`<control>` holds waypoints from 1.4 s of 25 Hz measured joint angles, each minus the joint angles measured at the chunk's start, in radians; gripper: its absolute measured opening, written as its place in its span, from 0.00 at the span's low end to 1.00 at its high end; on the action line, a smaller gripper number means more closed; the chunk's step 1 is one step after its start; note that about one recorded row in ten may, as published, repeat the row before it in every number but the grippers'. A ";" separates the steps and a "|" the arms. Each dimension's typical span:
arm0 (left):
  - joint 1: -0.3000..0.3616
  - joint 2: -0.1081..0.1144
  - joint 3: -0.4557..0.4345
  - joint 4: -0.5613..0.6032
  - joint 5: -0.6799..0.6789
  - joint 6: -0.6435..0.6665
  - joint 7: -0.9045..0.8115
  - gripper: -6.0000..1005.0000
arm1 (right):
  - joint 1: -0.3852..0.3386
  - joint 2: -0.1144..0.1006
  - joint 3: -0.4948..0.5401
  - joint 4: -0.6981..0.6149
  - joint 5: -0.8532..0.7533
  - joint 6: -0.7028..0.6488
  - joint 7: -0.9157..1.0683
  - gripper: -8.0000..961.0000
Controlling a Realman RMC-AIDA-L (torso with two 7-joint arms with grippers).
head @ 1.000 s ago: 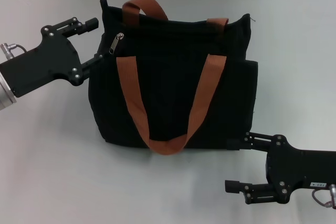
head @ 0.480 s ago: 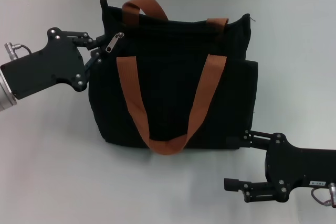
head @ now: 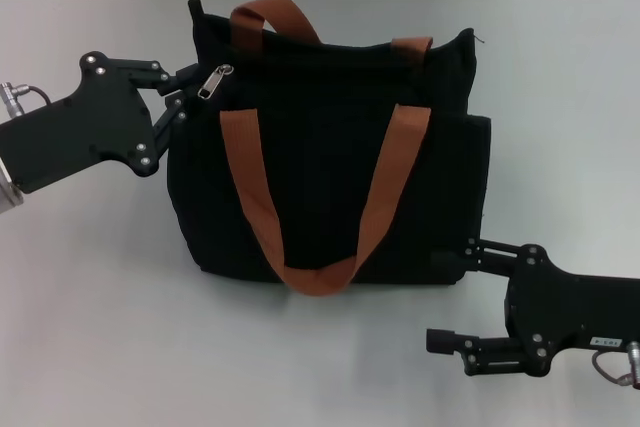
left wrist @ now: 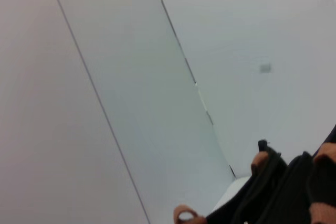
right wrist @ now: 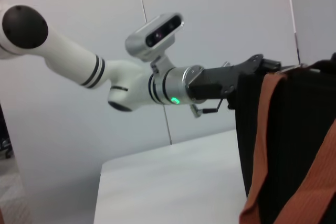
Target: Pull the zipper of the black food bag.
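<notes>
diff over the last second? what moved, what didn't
The left gripper narrowed from wide open and closed in on the bag's upper left corner, its tips ending beside the zipper. Whether it grips the tab is unclear. The black food bag and the open right gripper stayed roughly put.

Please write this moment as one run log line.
left gripper: shut, at black food bag top-left corner beside zipper | right gripper: open, idle

The black food bag (head: 330, 147) lies on the white table (head: 100, 297).

The black food bag (head: 330, 157) stands on the table (head: 90, 277), between both arms.
</notes>
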 joint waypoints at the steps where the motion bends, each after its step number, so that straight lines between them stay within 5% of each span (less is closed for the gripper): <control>1: 0.000 0.000 0.000 0.000 0.000 0.000 0.000 0.07 | 0.000 0.000 0.000 0.000 0.006 -0.008 0.000 0.78; 9: 0.006 -0.019 -0.017 0.006 -0.005 0.034 0.052 0.07 | 0.027 -0.005 0.000 -0.003 0.080 -0.191 0.102 0.76; 20: 0.006 -0.042 -0.042 0.019 -0.005 0.040 0.099 0.07 | 0.193 -0.010 0.001 -0.086 0.260 -0.251 0.658 0.73; 26: 0.000 -0.042 -0.043 0.019 -0.004 0.036 0.100 0.07 | 0.311 -0.019 -0.020 -0.198 0.255 -0.131 0.915 0.71; 35: -0.001 -0.042 -0.043 0.019 -0.004 0.035 0.100 0.07 | 0.448 -0.051 -0.201 -0.228 0.206 0.100 1.103 0.69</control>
